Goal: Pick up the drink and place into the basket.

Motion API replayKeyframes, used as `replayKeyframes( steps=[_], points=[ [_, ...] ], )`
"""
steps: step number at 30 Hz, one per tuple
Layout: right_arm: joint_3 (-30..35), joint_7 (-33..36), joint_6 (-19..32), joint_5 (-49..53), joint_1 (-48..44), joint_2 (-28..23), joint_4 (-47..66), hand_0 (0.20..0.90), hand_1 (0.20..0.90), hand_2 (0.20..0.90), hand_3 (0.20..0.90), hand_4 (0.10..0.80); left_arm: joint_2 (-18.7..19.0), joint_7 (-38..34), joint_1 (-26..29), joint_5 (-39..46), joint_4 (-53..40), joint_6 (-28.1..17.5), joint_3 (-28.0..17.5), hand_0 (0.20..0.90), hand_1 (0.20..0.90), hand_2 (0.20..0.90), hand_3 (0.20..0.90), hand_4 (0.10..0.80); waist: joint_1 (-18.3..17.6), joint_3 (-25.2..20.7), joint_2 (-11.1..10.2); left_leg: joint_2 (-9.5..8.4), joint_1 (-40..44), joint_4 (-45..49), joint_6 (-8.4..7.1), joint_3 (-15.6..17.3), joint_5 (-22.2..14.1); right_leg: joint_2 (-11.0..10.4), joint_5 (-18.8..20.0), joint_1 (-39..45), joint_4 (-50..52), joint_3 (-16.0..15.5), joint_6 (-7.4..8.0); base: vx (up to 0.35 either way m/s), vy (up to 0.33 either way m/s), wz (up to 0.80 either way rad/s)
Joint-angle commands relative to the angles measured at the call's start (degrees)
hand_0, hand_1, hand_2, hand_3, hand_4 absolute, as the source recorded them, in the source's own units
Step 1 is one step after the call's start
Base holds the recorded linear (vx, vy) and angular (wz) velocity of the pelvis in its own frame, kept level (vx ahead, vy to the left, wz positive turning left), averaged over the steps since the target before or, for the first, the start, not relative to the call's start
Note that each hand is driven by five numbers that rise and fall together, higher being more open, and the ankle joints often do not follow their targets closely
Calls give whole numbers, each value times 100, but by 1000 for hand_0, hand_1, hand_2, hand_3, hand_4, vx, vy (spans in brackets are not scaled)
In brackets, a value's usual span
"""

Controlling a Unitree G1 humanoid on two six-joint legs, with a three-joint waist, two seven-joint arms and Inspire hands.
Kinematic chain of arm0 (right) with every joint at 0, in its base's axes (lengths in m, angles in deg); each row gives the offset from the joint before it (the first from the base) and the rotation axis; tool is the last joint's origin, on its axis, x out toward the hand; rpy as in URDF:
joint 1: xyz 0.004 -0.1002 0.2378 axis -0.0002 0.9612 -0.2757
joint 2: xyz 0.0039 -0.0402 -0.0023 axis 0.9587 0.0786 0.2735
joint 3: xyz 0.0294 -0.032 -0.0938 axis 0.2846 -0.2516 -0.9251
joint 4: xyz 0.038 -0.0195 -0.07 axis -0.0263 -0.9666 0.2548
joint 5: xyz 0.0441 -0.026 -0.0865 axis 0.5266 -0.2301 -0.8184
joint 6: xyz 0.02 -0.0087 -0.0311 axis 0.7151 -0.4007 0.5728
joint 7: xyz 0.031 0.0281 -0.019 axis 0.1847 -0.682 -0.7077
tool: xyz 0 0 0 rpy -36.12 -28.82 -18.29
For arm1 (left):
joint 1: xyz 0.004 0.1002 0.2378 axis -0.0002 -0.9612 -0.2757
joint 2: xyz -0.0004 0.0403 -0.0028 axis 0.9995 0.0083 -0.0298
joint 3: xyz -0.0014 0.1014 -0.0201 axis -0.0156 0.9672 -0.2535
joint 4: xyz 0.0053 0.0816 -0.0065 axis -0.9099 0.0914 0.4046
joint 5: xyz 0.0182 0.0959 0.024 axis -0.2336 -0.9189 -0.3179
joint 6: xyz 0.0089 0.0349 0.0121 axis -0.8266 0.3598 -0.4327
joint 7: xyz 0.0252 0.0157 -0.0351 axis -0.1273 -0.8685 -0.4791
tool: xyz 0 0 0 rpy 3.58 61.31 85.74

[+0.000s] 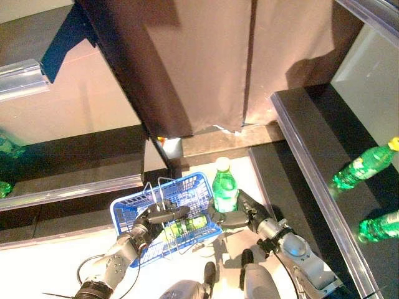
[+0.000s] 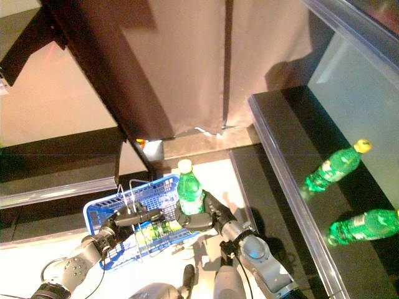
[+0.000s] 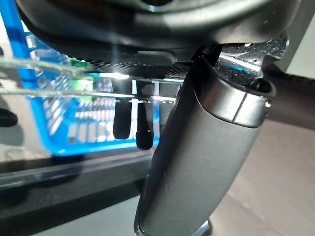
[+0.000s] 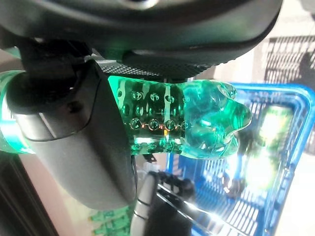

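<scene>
My right hand (image 1: pixel 240 215) is shut on a green drink bottle (image 1: pixel 224 187) with a pale cap and holds it upright at the right rim of the blue basket (image 1: pixel 128 212). In the right wrist view the thumb (image 4: pixel 74 128) wraps the bottle (image 4: pixel 197 123), with the basket (image 4: pixel 290 162) past it. My left hand (image 1: pixel 156 219) is shut on the basket's thin wire handles (image 1: pixel 163 190) and holds the basket up in front. A green bottle (image 1: pixel 187 225) lies inside the basket. In the left wrist view the wire handles (image 3: pixel 59 78) run under the thumb (image 3: pixel 206 147).
Two more green bottles (image 1: pixel 361 167) (image 1: pixel 380 225) stand on the dark shelf (image 1: pixel 305 149) at the right. A brown curtain (image 1: pixel 206 62) hangs ahead. Dark shelves with a metal edge (image 1: pixel 68 190) run along the left, with green drinks (image 1: pixel 6 146) at the far left.
</scene>
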Motion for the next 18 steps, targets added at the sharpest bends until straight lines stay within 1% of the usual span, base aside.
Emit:
replayKeyframes(
  steps=[1, 5, 9, 14, 18],
  points=[
    [-110, 105, 865, 670, -435, 320, 250, 300, 300, 300, 200, 100, 57, 1015, 1385, 233, -1393, -757, 54, 300, 300, 300, 200, 100, 67, -1400, -89, -157, 1, 516, -122, 345, -663, 194, 310, 226, -548, 61, 429, 56, -66, 66],
    [-242, 360, 702, 932, -608, 411, 65, 300, 300, 300, 200, 100, 110, 1325, 1454, 260, -1555, -408, 237, 300, 300, 300, 200, 100, 167, -1467, -68, -88, 137, 344, -159, 352, -644, 226, 221, 479, -753, -88, 376, 61, -58, 62],
    [-459, 528, 759, 900, -690, 545, -278, 300, 300, 300, 200, 100, 169, 1478, 1490, 555, -1909, -144, 379, 300, 300, 300, 200, 100, 264, -1542, -26, -34, 201, 218, -199, 377, -594, 249, 202, 641, -916, -181, 347, 49, -39, 28],
    [-693, 587, 821, 864, -777, 618, -709, 300, 300, 300, 200, 100, 188, 1616, 1501, 756, -2333, 14, 568, 300, 300, 300, 200, 100, 387, -1601, -1, 15, 221, 90, -235, 392, -518, 266, 195, 770, -1047, -297, 328, 26, -25, 20],
    [-943, 652, 851, 839, -875, 748, -1151, 300, 300, 300, 200, 100, 108, 1646, 1578, 791, -2675, 147, 770, 300, 300, 300, 200, 100, 490, -1639, 10, 39, 217, 25, -265, 386, -464, 275, 173, 875, -1136, -388, 305, 15, -9, 31]
  ],
)
